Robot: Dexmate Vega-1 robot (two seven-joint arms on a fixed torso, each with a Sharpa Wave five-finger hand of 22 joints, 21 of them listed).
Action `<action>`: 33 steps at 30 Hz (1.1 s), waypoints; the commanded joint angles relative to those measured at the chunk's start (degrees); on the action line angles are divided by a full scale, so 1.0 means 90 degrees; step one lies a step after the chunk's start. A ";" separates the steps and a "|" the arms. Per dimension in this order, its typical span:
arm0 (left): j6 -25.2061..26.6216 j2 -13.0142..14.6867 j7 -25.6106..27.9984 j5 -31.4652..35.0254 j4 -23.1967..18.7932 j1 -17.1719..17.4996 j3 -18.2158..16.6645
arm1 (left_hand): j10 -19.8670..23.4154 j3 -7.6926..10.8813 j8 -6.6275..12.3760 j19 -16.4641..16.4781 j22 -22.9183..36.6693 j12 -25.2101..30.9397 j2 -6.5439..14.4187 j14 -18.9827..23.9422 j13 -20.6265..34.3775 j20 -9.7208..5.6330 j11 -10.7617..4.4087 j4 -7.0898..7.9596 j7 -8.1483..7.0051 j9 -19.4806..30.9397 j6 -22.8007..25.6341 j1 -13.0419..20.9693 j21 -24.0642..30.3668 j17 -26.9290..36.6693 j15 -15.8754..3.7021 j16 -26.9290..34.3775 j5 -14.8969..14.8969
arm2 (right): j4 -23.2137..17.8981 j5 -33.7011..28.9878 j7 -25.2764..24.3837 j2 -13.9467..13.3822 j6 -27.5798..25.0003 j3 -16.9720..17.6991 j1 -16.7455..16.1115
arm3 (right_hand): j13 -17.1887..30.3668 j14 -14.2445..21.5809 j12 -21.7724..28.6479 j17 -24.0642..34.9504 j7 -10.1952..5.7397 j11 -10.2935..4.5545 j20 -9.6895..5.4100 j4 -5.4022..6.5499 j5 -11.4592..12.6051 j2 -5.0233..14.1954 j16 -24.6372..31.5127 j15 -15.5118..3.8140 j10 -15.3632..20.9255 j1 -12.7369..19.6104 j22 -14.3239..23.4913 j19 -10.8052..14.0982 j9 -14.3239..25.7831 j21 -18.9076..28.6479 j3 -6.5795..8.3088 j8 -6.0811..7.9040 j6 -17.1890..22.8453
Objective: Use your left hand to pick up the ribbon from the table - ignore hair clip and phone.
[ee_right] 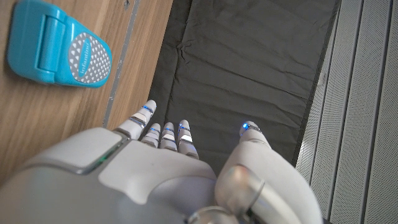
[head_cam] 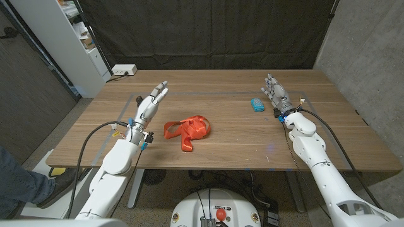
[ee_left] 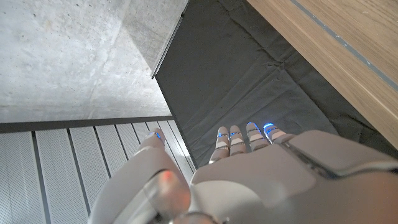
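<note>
the crumpled orange-red fabric ribbon (head_cam: 187, 130) is lying on the brown wooden counter (head_cam: 227, 148) just left of the frame's centre in the head view, untouched. the white robotic left hand (head_cam: 149, 106) is hanging over the counter in the left part of the frame, up and to the left of the ribbon and apart from it, its fingers (head_cam: 160, 90) stretched out straight and holding nothing. in the left wrist view those fingers (ee_left: 247, 134) are lying close side by side, the thumb set apart. the white right hand (head_cam: 276, 96) is sitting in the upper right, fingers extended and loosely side by side, nothing in them. a small turquoise plastic toy phone (head_cam: 256, 104) is lying just to its left; in the right wrist view the phone (ee_right: 57, 46) is resting near the counter's edge.
</note>
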 commanded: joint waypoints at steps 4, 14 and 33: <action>0.0003 0.0101 0.0250 0.0636 -0.0287 0.0164 0.0066 | 0.0029 0.0040 0.0024 -0.0222 0.0027 0.0038 0.0011 0.0025 0.0007 0.0058 -0.0013 -0.0092 0.0000 0.0028 0.0052 0.0099 0.0014 0.0018 -0.0022 0.0008 -0.0036 | 0.0094 0.0055 0.0026 0.0029 0.0118 0.0045 0.0025 | 0.0012 -0.0018 0.0027 0.0025 -0.0001 0.0022 0.0016 -0.0035 0.0017 0.0075 0.0031 -0.0012 -0.0030 0.0008 0.0034 -0.0006 0.0029 -0.0020 0.0002 0.0007 -0.0003; 0.0046 0.0270 0.0197 0.0956 -0.0544 0.0270 0.0179 | 0.0042 0.0073 0.0028 -0.0212 0.0026 0.0031 0.0030 0.0043 0.0008 0.0082 -0.0045 -0.0161 -0.0027 0.0030 0.0085 0.0184 0.0010 0.0017 -0.0037 0.0001 -0.0043 | 0.0123 0.0096 0.0049 0.0042 0.0201 0.0080 0.0035 | 0.0012 -0.0015 0.0028 0.0026 -0.0006 0.0022 0.0014 -0.0042 0.0016 0.0075 0.0032 -0.0006 -0.0028 0.0005 0.0034 -0.0001 0.0029 -0.0019 -0.0003 0.0005 -0.0004; 0.0536 0.0408 0.0868 0.2412 -0.1326 0.0750 -0.0009 | 0.0067 0.0126 0.0031 -0.0219 0.0026 0.0021 0.0055 0.0049 0.0010 0.0117 -0.0057 -0.0282 -0.0025 0.0033 0.0141 0.0329 -0.0003 0.0016 -0.0047 -0.0018 -0.0057 | 0.0096 0.0043 -0.0010 0.0016 0.0154 0.0050 0.0037 | 0.0013 -0.0010 0.0030 0.0028 -0.0006 0.0013 0.0018 -0.0050 0.0015 0.0085 0.0035 -0.0004 -0.0021 -0.0005 0.0034 0.0003 0.0029 -0.0019 -0.0012 0.0006 0.0002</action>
